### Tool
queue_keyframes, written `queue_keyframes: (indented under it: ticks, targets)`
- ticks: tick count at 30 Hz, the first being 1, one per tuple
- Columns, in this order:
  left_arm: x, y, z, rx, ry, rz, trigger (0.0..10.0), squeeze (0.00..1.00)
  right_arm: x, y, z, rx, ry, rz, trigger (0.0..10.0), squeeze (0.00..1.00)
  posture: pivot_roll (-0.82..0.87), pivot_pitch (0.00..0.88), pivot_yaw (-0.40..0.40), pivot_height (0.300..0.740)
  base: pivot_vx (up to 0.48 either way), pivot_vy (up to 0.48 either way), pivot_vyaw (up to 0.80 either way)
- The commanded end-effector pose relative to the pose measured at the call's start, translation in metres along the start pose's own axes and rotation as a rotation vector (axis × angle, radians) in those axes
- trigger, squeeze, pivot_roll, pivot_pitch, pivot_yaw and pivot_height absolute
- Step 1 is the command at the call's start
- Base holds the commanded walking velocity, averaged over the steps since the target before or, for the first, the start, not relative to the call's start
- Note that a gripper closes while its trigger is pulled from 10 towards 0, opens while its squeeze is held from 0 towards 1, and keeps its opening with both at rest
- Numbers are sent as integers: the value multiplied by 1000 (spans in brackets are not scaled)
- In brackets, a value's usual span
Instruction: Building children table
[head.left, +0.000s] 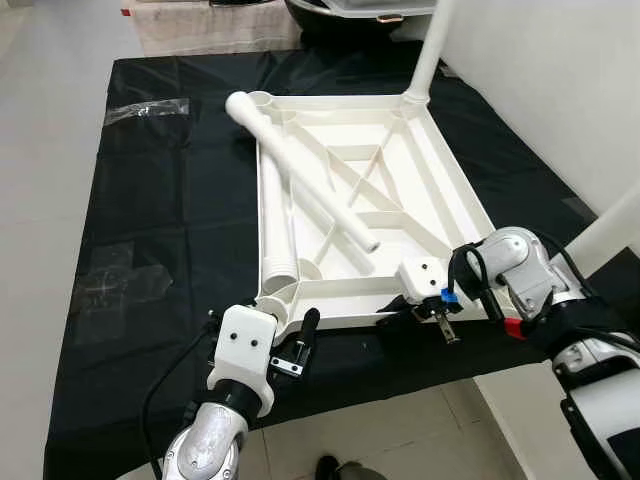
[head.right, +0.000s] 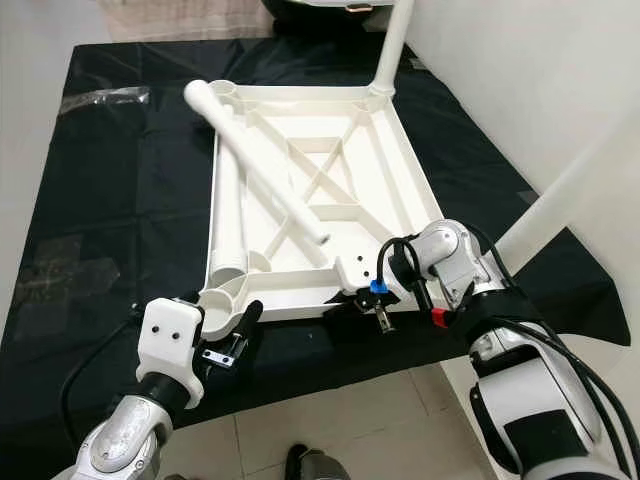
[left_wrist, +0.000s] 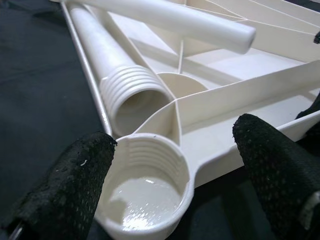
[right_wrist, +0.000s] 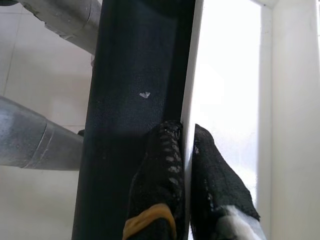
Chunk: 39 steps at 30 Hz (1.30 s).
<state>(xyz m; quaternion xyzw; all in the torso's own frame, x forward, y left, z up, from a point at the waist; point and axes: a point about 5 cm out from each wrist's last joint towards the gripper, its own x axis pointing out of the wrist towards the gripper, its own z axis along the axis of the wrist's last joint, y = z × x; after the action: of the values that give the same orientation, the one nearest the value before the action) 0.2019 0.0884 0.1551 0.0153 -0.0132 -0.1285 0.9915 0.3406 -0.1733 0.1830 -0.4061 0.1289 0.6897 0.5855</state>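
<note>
Tabletop (head.left: 420, 190): lay upside down on black cloth (head.left: 160, 220).
Left gripper (left_wrist: 175, 165): fingers apart around near-left leg socket (left_wrist: 150, 185).
Right gripper (right_wrist: 185, 150): clamped on tabletop's near rim.

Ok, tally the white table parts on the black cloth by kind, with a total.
Tabletop, upside down: 1
Legs screwed upright into a corner socket: 2
Loose legs lying in the tabletop: 2
Total: 5

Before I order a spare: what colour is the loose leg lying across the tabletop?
White, like the tabletop; the loose leg shows best in the left eye view.
</note>
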Motion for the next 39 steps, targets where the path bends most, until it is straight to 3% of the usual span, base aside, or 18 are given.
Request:
queue_keyframes:
  ticks: [1, 20, 21, 22, 23, 26, 36, 37, 38, 39]
  targets:
    - [-2, -2, -2, -1, 10, -7, 10000, 0, 6, -3, 14, -109, -45, 46, 0, 0, 45, 180, -97, 740, 0, 0, 0]
    - [-2, -1, -1, 2, 11, -6, 10000, 0, 17, -7, 25, -204, -107, 66, 0, 0, 48, 195, -100, 740, 0, 0, 0]
    - [-2, -1, -1, 3, 11, -5, 10000, 0, 17, -7, 25, -201, -99, 62, 4824, 0, 48, 195, -100, 740, 0, 0, 0]
    - [-2, -1, -1, 3, 11, -5, 10000, 0, 17, -7, 25, -201, -99, 62, 4824, 0, 48, 195, -100, 740, 0, 0, 0]
    - [-2, -1, -1, 2, 12, -5, 10000, 0, 18, -9, 26, -198, -102, 41, 10000, 0, 46, 196, -98, 740, 0, 0, 0]
    - [-3, -1, -1, 1, 13, -6, 10000, 0, 20, -15, 28, -183, -119, -22, 10000, 0, 46, 199, -96, 740, 0, 0, 0]
    - [-2, -1, -1, -1, 12, -6, 10000, 0, 21, -20, 29, -144, -128, -65, 10000, 0, 46, 200, -97, 740, 0, 0, 0]
    - [-2, -1, -1, -1, 13, -6, 10000, 0, 21, -21, 29, -123, -125, -63, 10000, 212, 45, 201, -97, 740, 0, 0, 0]
    - [-2, -1, -1, -1, 13, -6, 10000, 0, 21, -21, 29, -123, -125, -63, 10000, 212, 45, 201, -97, 740, 0, 0, 0]
    - [-3, -1, -1, -1, 14, -6, 10000, 0, 21, -22, 29, -115, -129, -65, 10000, 1000, 46, 202, -95, 740, 0, 0, 0]
